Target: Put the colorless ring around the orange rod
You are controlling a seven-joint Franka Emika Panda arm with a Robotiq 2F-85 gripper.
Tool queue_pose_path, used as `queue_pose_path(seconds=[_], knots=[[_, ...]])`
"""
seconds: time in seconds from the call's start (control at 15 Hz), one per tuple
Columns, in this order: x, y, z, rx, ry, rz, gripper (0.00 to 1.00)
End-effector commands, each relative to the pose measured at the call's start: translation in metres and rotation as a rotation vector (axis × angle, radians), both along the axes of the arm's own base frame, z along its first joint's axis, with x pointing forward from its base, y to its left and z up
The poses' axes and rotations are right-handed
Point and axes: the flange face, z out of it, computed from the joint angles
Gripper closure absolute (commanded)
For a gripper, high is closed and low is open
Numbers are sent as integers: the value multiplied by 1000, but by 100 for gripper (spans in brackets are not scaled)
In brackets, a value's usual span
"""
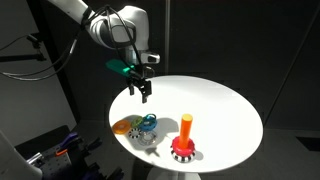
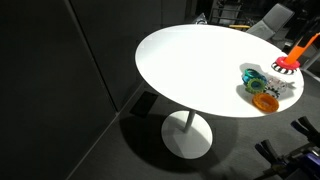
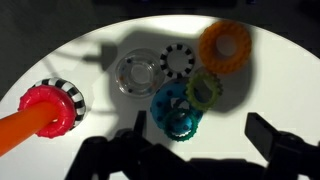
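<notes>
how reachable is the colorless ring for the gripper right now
Probably yes: the gripper hangs open above the table, and the colorless ring lies flat and uncovered at the pile's edge. The black-and-white ring and teal ring sit close beside it, so that side looks tight.

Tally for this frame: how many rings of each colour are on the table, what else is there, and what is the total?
colorless ring: 1
black-and-white ring: 1
orange ring: 1
yellow ring: 1
teal-blue ring: 2
orange rod with its red ring: 1
Total: 7
</notes>
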Motion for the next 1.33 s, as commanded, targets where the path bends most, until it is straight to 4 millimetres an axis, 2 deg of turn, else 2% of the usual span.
queue_pose_path(seconds=[0.0,0.27,0.53,0.87,1.27], knots=[[0,0,1,0,0,0,0],[-1,-6,-7,-14,17,1,0],[-6,-17,-25,-25,56,30,0],[-15,-42,-56,-69,88,78,0],[-16,-60,-103,-82,-12,102,0]])
